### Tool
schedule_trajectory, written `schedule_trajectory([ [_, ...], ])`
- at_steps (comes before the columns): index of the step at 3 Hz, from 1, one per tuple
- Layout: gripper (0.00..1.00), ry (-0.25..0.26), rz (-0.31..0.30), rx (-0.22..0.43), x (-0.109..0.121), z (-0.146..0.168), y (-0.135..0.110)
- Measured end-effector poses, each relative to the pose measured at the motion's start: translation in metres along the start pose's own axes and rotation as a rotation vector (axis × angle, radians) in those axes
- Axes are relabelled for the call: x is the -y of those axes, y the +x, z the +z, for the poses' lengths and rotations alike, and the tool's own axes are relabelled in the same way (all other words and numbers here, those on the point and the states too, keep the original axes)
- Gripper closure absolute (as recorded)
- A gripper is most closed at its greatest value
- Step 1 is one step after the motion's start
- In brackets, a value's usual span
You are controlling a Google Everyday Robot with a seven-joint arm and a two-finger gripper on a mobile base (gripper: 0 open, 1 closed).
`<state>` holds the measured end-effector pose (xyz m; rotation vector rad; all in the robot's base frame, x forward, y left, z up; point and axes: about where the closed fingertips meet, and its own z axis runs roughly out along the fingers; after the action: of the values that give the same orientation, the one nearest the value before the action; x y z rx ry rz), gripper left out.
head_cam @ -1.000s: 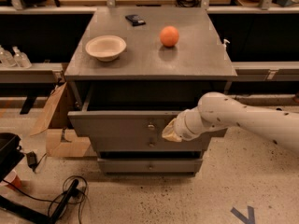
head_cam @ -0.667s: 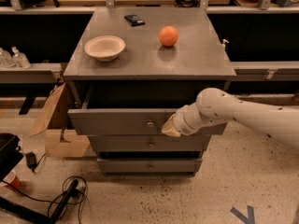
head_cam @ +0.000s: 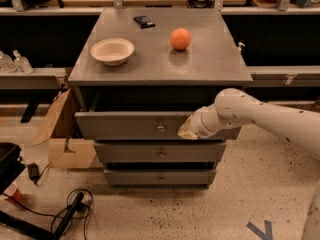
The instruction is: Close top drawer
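- Camera view: top drawer (head_cam: 125,125) stands partly open, projecting from the bench (head_cam: 160,69).
- Tool (head_cam: 186,130) rests against the front panel, just right of the knob (head_cam: 160,128) — shut.
- Handling, as judged: stiff, fairly heavy wooden box — push flat on the panel near centre; no grasp needed.
- Against one second ago: drawer sits further in, and the tool has followed.

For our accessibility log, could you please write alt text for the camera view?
The robot's gripper is at the front of the partly open grey wooden top drawer, just right of its small brass knob. On the grey cabinet top sit a beige bowl and a round orange object.
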<state>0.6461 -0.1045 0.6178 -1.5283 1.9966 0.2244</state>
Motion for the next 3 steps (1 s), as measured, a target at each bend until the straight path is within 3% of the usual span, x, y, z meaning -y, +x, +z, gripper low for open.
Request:
schedule_trajectory([
  [3,1.0,0.076,0.083,-0.006,0.017,-0.027,0.043],
])
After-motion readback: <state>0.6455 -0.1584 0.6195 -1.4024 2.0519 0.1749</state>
